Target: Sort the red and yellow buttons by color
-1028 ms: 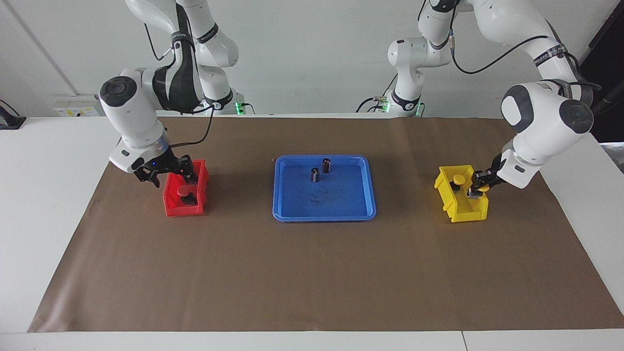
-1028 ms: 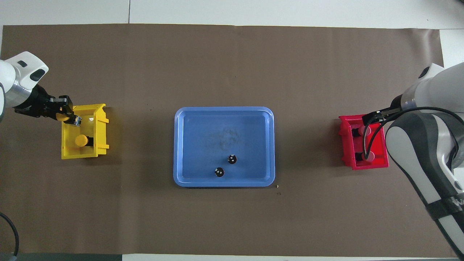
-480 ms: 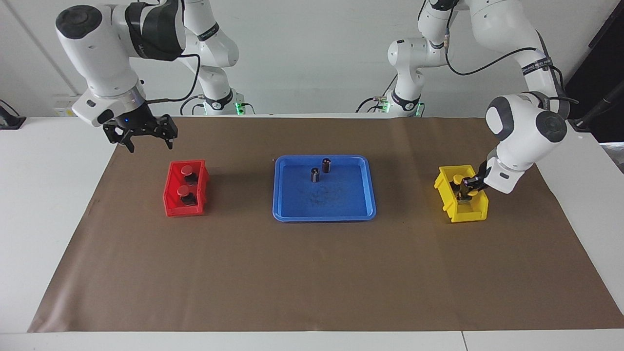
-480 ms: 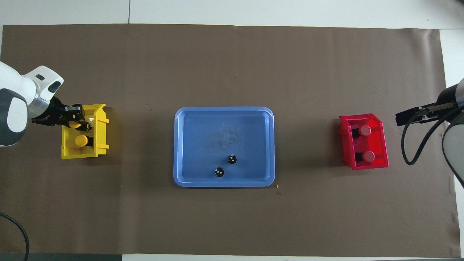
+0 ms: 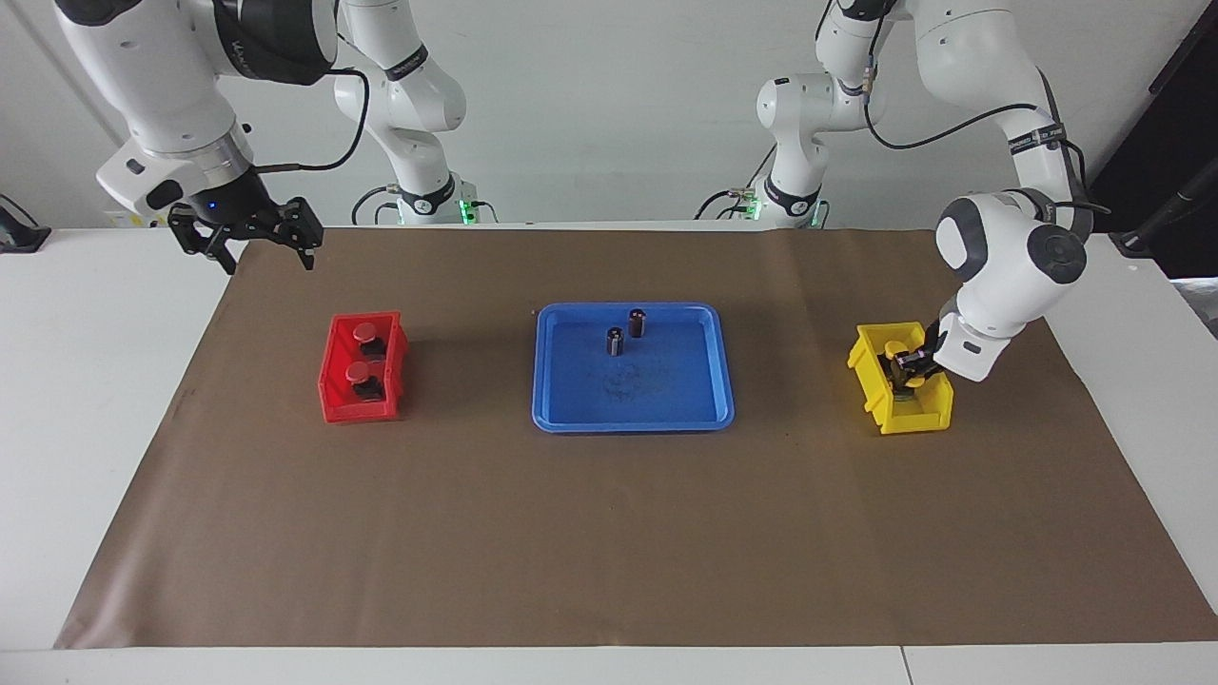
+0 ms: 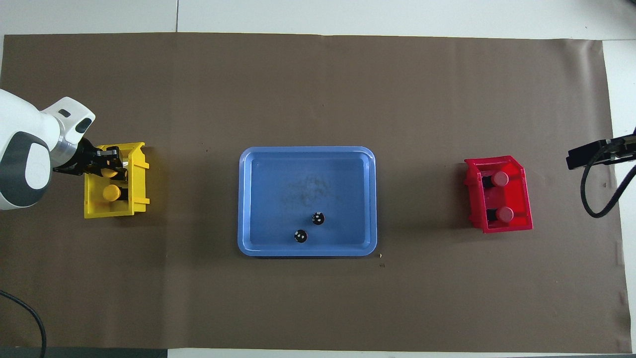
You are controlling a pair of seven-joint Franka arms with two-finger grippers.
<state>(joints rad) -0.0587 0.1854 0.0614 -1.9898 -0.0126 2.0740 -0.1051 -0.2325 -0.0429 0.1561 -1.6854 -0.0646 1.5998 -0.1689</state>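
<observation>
Since the earlier frames the right gripper (image 5: 249, 235) has risen away from the open-fronted red plastic bin (image 5: 363, 369) and now hangs empty, fingers spread wide, over the brown paper table cover (image 5: 609, 533) toward the right arm's end of the table, while the left gripper (image 5: 907, 366) has sunk deeper into the open-fronted yellow plastic bin (image 5: 894, 392). Reading the facing view from left to right: the red bin holds two red mushroom-capped push buttons, one nearer the robots (image 5: 364, 334) and one farther from them (image 5: 359, 372), both upright on their black blocks and free of any gripper, which suggests the red half of the sort is complete. At mid-table sits a shallow blue plastic tray (image 5: 571, 414) with two dark cylinders with silvery tops (image 5: 626, 333) standing upright in it; having no coloured cap, they appear to be distractors rightly left behind. The yellow bin lies toward the left arm's end of the table; one yellow mushroom-capped push button (image 6: 111, 192) rests inside it, and the left gripper is closed about a second yellow-capped push button (image 6: 107, 172), held low within the bin walls, probably so that it is set down rather than dropped. Release there would seem to finish the task.
</observation>
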